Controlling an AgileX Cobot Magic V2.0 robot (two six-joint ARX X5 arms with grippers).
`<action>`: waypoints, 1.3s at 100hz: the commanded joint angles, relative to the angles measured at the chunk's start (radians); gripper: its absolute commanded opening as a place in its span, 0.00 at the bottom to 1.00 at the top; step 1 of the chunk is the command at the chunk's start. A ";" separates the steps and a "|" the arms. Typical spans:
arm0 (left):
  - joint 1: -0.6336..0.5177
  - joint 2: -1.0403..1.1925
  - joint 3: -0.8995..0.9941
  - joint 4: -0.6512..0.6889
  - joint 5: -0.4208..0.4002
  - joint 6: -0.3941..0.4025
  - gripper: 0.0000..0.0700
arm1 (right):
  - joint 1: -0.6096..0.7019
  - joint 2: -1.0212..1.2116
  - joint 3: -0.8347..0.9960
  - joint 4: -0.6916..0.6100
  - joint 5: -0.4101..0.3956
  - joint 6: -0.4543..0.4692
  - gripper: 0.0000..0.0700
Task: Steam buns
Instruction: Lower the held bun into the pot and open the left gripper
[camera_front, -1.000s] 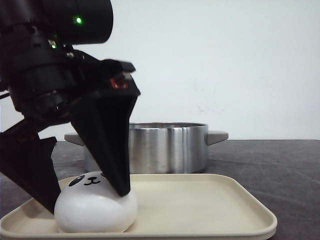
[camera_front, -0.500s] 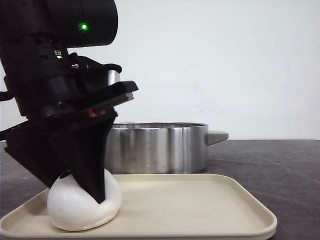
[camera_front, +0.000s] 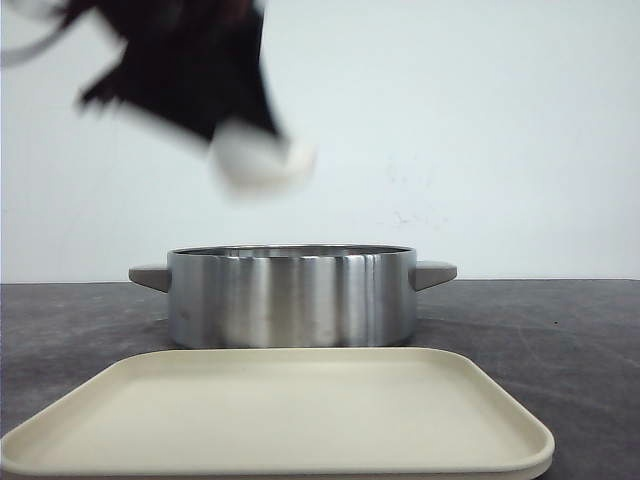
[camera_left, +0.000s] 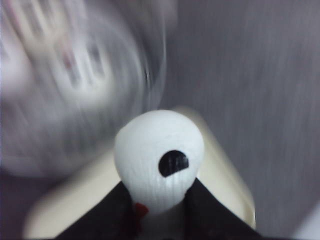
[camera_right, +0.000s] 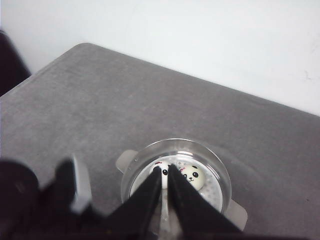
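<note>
A steel pot (camera_front: 291, 295) stands on the dark table (camera_front: 560, 330) just beyond a bare cream tray (camera_front: 280, 415), with two panda buns (camera_right: 190, 174) inside. High above its left side, the blurred left gripper (camera_front: 215, 110) clamps a white bun (camera_front: 262, 160). The right gripper (camera_right: 164, 177) has its jaws nearly together, holding nothing.

The tray (camera_front: 400, 420) lies before the pot (camera_front: 290, 295), which holds seemingly two buns (camera_right: 192, 174).

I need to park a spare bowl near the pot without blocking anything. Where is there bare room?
The cream tray in front of the pot lies bare. The dark table right of the pot is open too. Inside the pot is crowded with buns, and the left gripper carries another bun above it.
</note>
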 joint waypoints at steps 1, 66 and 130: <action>0.018 0.042 0.057 0.005 -0.017 0.072 0.01 | 0.011 0.009 0.020 0.019 0.002 0.013 0.02; 0.204 0.494 0.217 0.014 -0.015 0.134 0.04 | 0.011 0.010 0.020 0.020 0.002 -0.014 0.02; 0.208 0.435 0.376 -0.129 -0.014 0.126 0.69 | 0.011 0.010 0.005 -0.025 0.050 -0.022 0.02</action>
